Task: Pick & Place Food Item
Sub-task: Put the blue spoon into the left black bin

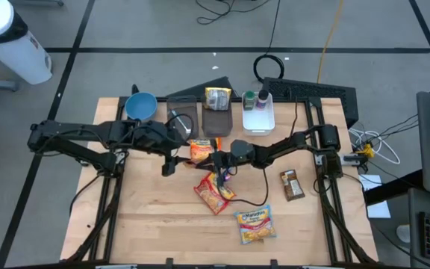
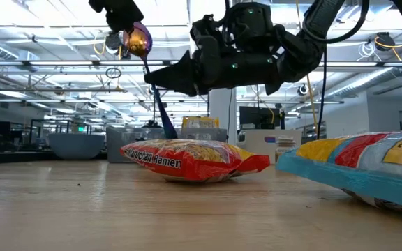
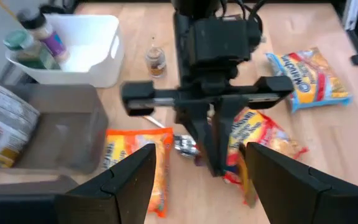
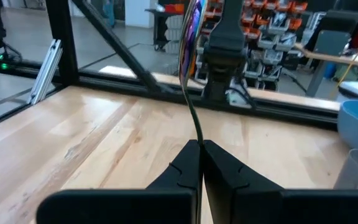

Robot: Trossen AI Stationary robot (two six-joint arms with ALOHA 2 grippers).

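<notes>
Iridescent spoon (image 4: 190,37) pinched tight in right hand (image 4: 201,163) | left hand (image 3: 197,180) open at the spoon's bowl (about to take it) | ramen pack (image 2: 187,160) below, spoon upright

Left end effector (image 1: 172,158) faces the right end effector (image 1: 216,166) close ahead; ramen packet (image 1: 213,195) lies below; bench (image 1: 148,217) beyond holds a white bin and another packet.

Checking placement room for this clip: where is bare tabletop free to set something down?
Bare wood runs along the near left, between the table edge and the red ramen packet, and at the near right below the snack bar. The middle is crowded: both arms meet over the packets, with bins along the far edge.
</notes>
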